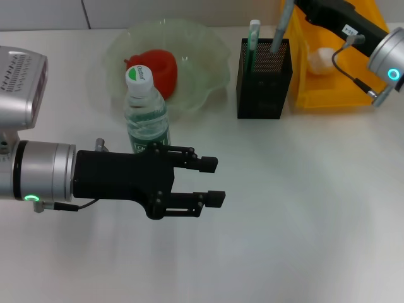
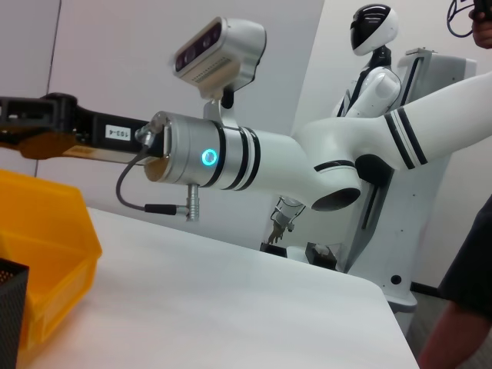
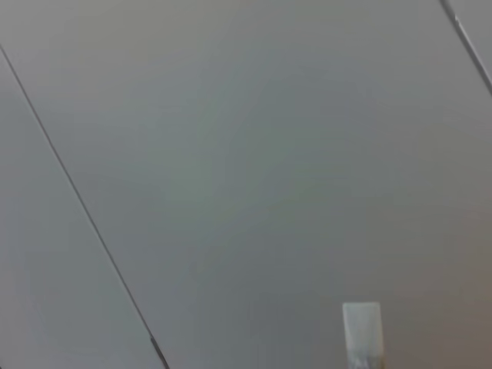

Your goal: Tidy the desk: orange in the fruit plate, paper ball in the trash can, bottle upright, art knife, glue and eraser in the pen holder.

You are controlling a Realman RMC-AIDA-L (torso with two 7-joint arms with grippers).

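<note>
The orange lies in the pale-green fruit plate at the back of the desk. Just in front of the plate the bottle stands upright. My left gripper hovers open and empty beside the bottle, nearer the front. The black mesh pen holder holds the mint-green art knife. My right gripper is above the holder and the yellow trash can, holding the grey glue. The paper ball lies in the can. The eraser is hidden.
In the left wrist view the right arm stretches over the trash can and a corner of the pen holder. A second white robot and a person's arm are beyond the desk's edge.
</note>
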